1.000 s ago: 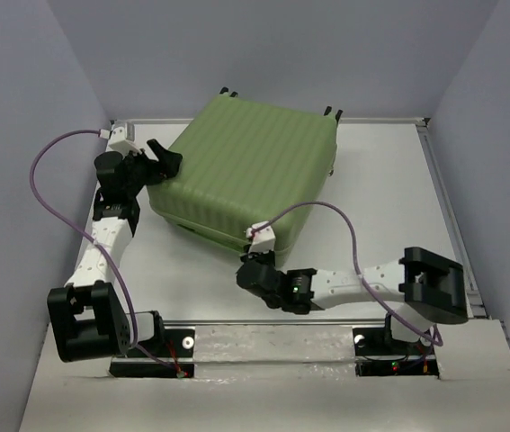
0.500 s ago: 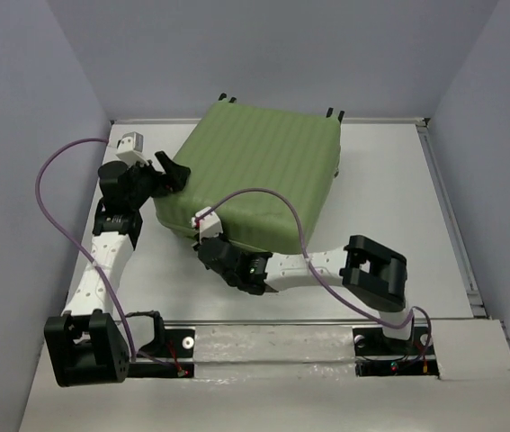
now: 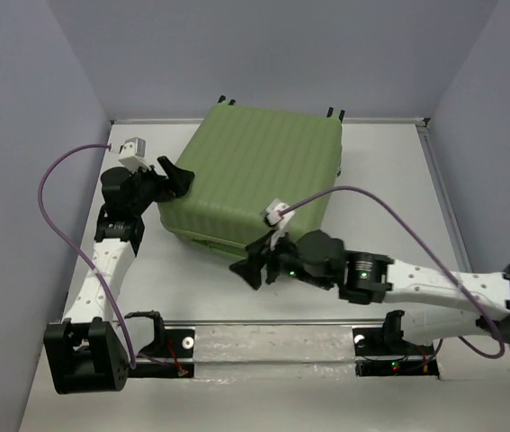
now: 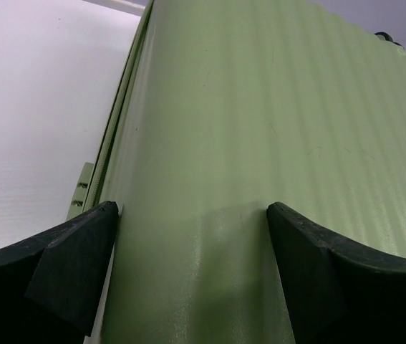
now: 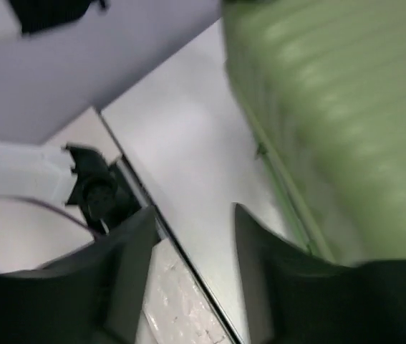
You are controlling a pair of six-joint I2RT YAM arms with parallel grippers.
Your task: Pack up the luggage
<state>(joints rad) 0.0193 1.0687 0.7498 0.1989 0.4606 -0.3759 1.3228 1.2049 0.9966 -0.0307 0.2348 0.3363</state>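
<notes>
The left fingers (image 4: 66, 265) stand wide apart over the left corner of the luggage (image 3: 259, 171), one by the seam and one on the ribbed shell. They are not closed on it, and whether they press cannot be told. The right fingers (image 5: 134, 244) are also apart and hold nothing; only bare table (image 3: 389, 198) shows between them, with the green shell just beside. The left gripper (image 3: 175, 175) is at the near left corner. The right gripper (image 3: 247, 268) is raised at the near edge, close to the seam. The luggage lies flat and shut in the middle of the table, wheels to the back. The step seems to be work on the lid, and the contents cannot be seen. The next move probably calls for the right fingers to reach the seam while the left side steadies the corner. Half a second ago the right arm hid part of the shell's front; now the seam shows again. The right arm, folded then, is stretched out to the right.
</notes>
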